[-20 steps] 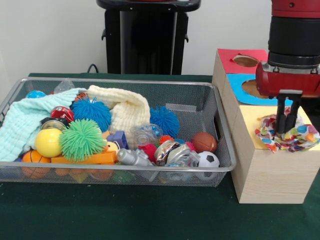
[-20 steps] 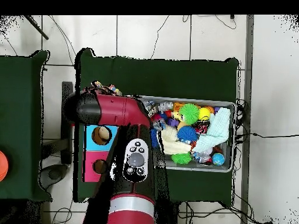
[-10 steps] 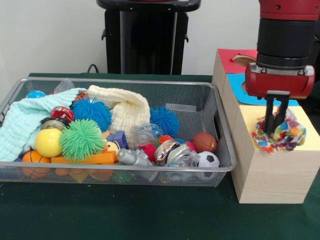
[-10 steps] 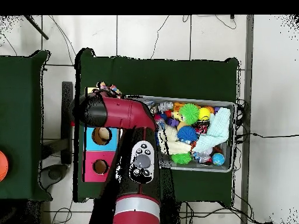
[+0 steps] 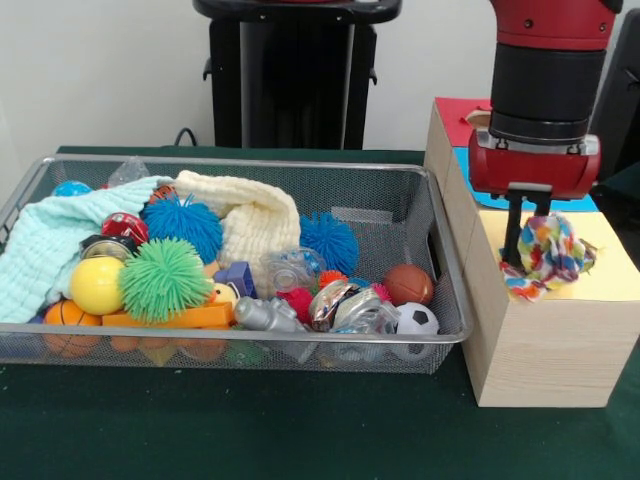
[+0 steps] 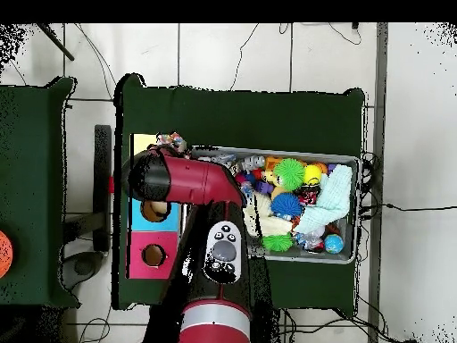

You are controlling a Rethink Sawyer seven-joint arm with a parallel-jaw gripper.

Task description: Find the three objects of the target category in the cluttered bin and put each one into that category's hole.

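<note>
Tool (image 5: 528,232) fingers hang down from the red arm (image 5: 545,90) and pinch one soft toy (image 5: 546,250). Only one toy of this kind shows. It is floppy cloth, bunched into a lumpy ball, with red, blue, yellow and white patches. It has no clear long side; a loose tail droops down to the left and touches the yellow top (image 5: 610,262) of the nearest wooden box. The rest of the toy hangs just above that yellow paper. The hole in this top cannot be seen.

Three box tops stand in a row: yellow in front, then blue (image 5: 470,165), then red (image 5: 455,112) at the back. The overhead view shows a round hole in the blue top (image 6: 153,211) and one in the red top (image 6: 153,255).

Just left of the boxes sits the bin (image 5: 250,352), a wide tray of silver wire mesh on the green tabletop (image 5: 250,430). It is crowded. Four spiky rubber balls lie in it, two green (image 5: 165,279) and two blue (image 5: 183,224). There are also a smooth yellow ball (image 5: 96,285), a small football (image 5: 416,320), a brown ball (image 5: 408,284), two soft cloths and some shiny foil packets (image 5: 345,305).
</note>
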